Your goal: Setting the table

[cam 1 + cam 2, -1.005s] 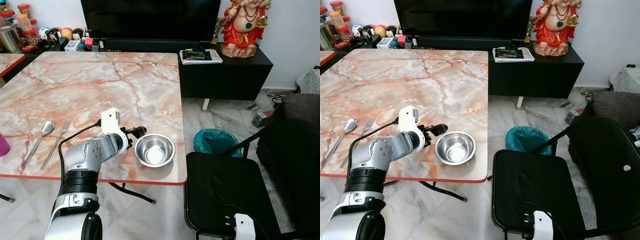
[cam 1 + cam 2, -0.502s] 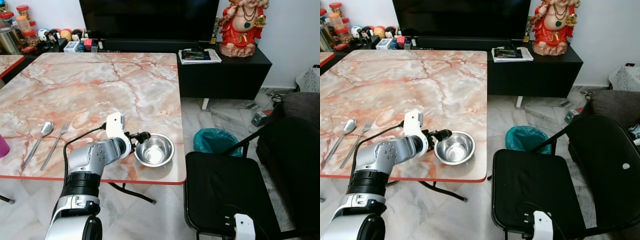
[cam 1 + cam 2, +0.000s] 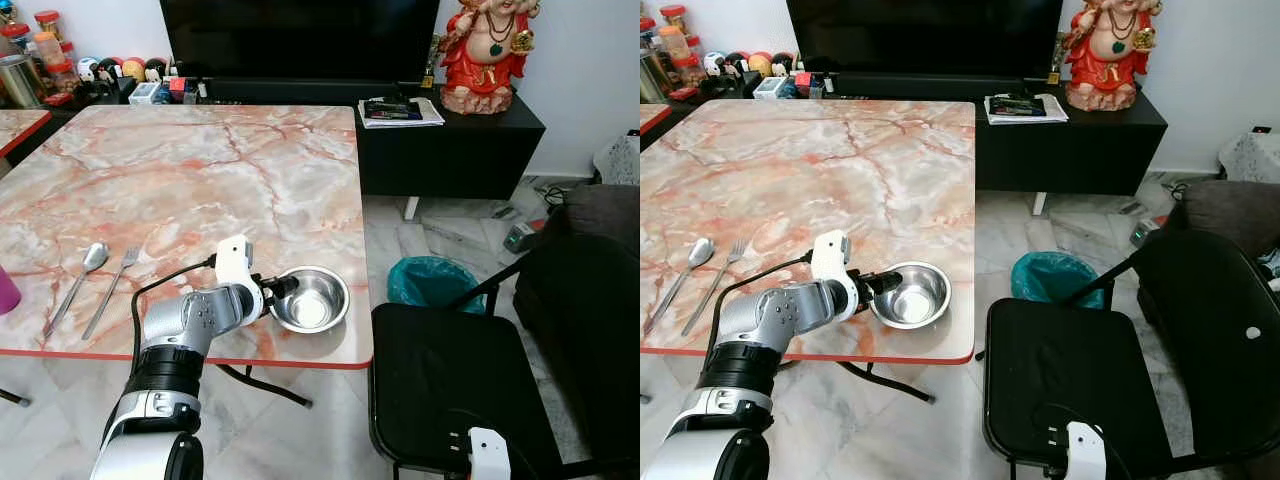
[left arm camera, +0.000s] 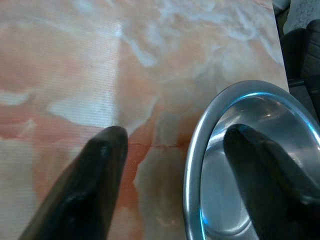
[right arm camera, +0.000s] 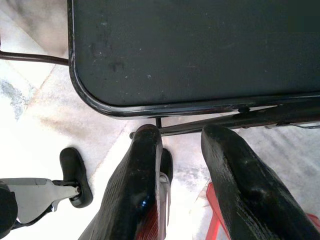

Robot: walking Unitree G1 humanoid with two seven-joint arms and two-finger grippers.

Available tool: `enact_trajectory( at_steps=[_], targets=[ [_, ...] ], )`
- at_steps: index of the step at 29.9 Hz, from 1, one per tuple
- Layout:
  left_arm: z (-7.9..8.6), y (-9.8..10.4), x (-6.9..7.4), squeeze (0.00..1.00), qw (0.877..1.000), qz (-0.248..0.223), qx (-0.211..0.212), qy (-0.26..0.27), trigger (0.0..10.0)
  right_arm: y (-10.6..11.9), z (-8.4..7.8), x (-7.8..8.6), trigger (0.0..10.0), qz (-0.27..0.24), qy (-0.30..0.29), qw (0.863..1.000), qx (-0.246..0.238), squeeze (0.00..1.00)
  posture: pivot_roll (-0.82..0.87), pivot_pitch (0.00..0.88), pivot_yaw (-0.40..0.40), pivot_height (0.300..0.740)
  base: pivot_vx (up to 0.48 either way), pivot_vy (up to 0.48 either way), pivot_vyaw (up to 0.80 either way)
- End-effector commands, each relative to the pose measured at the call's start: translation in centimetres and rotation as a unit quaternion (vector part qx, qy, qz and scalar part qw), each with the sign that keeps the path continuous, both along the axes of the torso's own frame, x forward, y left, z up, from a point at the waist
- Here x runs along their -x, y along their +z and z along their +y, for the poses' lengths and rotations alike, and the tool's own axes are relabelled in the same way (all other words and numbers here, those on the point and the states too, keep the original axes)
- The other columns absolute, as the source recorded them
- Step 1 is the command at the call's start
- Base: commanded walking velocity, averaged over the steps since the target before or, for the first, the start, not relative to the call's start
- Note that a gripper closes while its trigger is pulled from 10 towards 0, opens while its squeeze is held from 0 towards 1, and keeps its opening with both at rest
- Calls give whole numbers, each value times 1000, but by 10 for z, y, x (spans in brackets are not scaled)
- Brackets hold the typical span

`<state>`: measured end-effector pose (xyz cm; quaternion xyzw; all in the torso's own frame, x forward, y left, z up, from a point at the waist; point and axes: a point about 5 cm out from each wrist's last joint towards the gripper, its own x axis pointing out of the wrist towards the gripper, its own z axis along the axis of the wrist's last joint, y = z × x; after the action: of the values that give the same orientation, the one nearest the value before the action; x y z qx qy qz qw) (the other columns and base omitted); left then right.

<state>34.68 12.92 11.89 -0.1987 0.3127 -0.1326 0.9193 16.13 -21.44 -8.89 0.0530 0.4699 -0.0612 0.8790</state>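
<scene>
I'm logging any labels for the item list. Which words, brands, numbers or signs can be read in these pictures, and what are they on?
No text can be read anywhere.
Booklets on the black cabinet: printing too small to read.
Jars and small boxes behind the table: labels too small and blurred.
Steel bowl, spoon, fork, left gripper: no markings seen.

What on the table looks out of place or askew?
The steel bowl sits close to the table's near right corner, far from the spoon and fork lying together at the left. The left gripper straddles its rim, open. Nothing looks spilled or damaged.
</scene>
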Motion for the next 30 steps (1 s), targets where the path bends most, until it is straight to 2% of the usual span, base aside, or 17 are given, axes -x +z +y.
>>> enact_trajectory(
  at_steps=[1,30],
  targets=[
    [2,-1,0,0,1000,-1,-5,0,0,0,2,-2,10000,-4,-9,1000,-4,0,3,0,23,740,0,0,0],
    [8,-2,1,0,1000,-6,-6,-5,0,0,4,-2,10000,-4,-11,1000,-7,0,7,0,25,740,0,0,0]
  ],
)
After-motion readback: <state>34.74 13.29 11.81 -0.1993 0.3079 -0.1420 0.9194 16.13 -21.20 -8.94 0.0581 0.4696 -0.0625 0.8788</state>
